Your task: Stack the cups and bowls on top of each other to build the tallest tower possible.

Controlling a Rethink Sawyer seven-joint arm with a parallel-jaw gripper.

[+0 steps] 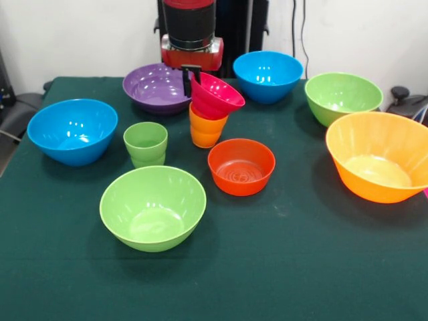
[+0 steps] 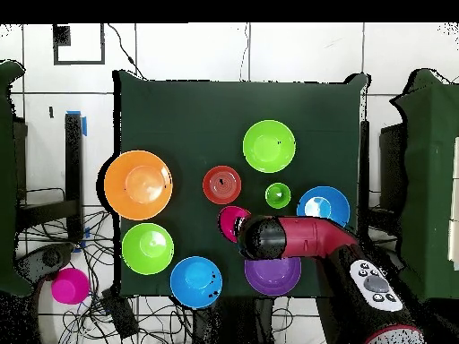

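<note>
My gripper [image 1: 190, 79] is shut on the rim of the small magenta bowl [image 1: 217, 95], which sits tilted on top of the orange cup [image 1: 205, 130] at mid-table. In the overhead view the arm's wrist [image 2: 262, 237] hides the fingers, and the magenta bowl [image 2: 231, 219] pokes out beside it. The light green cup [image 1: 146, 143] stands to the left of the orange cup. The small orange-red bowl [image 1: 241, 167] sits just in front of the stack. The purple bowl [image 1: 154, 87] is right behind the gripper.
Around them stand a blue bowl [image 1: 72, 131] at the left, a light green bowl [image 1: 152, 207] at the front, a blue bowl [image 1: 267, 75] at the back, a light green bowl [image 1: 342, 95] and the large orange bowl [image 1: 381, 157] at the right.
</note>
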